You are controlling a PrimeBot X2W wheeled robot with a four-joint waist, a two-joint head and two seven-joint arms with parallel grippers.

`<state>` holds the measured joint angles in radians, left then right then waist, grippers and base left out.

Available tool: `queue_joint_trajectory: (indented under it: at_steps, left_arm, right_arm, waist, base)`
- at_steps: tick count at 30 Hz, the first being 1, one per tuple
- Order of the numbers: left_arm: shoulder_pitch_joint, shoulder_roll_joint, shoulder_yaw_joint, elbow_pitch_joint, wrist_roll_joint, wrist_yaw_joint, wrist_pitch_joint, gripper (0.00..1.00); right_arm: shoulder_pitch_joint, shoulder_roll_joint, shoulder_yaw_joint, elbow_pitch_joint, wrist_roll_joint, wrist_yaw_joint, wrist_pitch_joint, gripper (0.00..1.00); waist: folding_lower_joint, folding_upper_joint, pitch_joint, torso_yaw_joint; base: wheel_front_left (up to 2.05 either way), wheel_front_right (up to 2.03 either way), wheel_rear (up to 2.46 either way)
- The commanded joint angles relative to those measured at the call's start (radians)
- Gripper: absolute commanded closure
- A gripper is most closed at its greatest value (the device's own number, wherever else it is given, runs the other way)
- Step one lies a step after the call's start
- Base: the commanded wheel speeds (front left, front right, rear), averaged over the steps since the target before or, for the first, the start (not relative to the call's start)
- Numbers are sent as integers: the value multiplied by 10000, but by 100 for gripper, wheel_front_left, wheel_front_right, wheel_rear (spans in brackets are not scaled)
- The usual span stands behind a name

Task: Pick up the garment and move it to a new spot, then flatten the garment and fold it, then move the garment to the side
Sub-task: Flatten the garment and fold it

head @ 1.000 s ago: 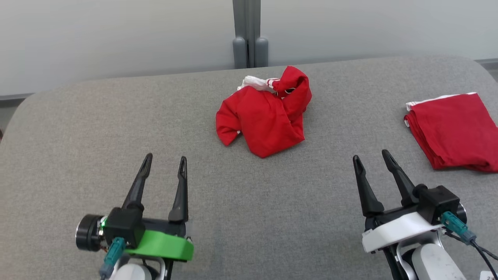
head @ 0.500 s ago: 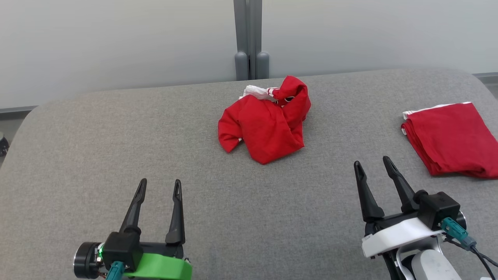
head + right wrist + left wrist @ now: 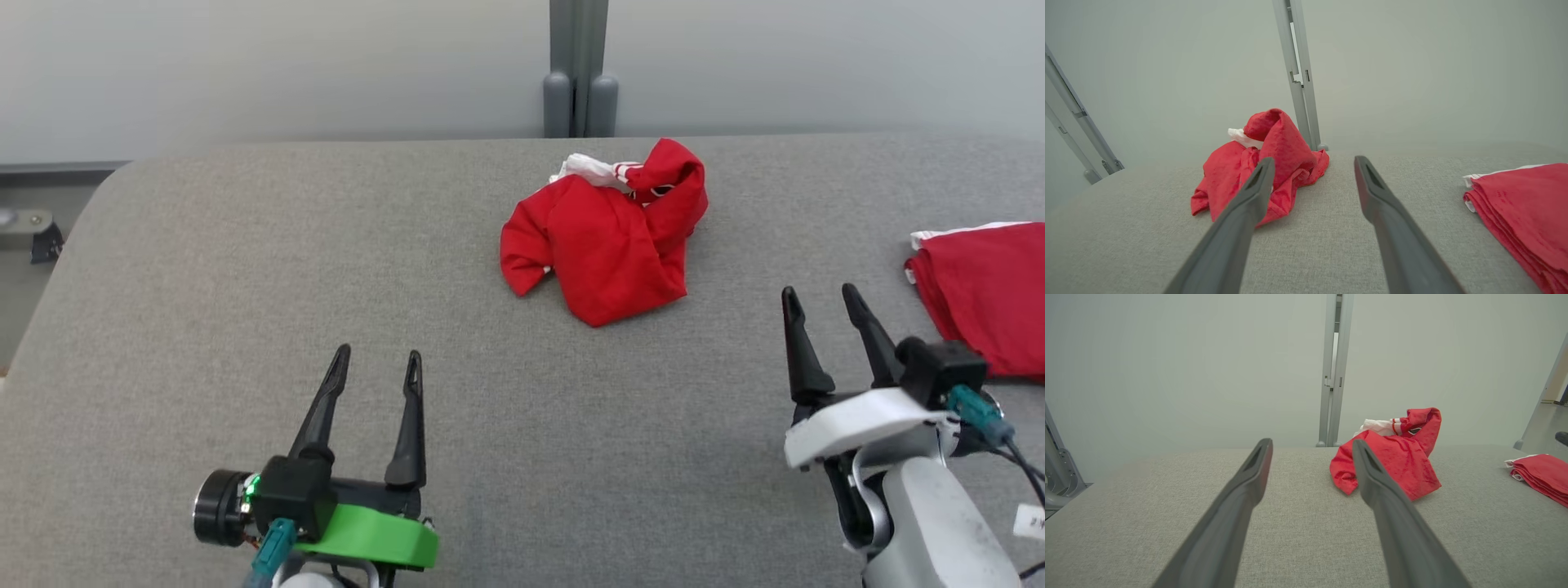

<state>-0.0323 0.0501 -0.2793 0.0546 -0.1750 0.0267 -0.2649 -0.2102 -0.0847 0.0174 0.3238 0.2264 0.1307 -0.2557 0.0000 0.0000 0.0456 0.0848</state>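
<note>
Head cam is looking down from above at the grey table, while both wrist cams are sitting low, peeking along it toward the back wall, all sharing that crumpled red garment.

We find the garment on the desk, far centre; a folded stack lies well to its right.

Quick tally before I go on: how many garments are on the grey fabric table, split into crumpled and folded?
Crumpled red garment with white trim: 1
Folded red garment with white edge: 1
Total: 2
</note>
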Motion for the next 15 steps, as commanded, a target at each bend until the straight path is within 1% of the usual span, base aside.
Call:
queue_joint_trajectory:
  at_steps: [1,4,8,15]
  left_arm:
    - [-199,13,-75,49,-6,41,14,0]
    - [-488,19,-242,73,-94,152,14,0]
    - [-740,17,-509,88,-214,255,14,0]
    - [-981,17,-883,110,-396,493,13,0]
  right_arm:
    - [-390,-93,-56,302,47,0,49,0]
    - [-1254,-193,-266,1314,272,0,236,0]
    - [-2186,-501,-358,2546,439,0,448,0]
    - [-3270,-1043,19,4361,857,0,568,0]
  waist:
    - [0,0,668,651]
    - [0,0,1071,1050]
    - [0,0,1485,1571]
    - [0,0,1813,2293]
  base:
    - [0,0,0]
    - [0,0,0]
    - [0,0,0]
    - [0,0,0]
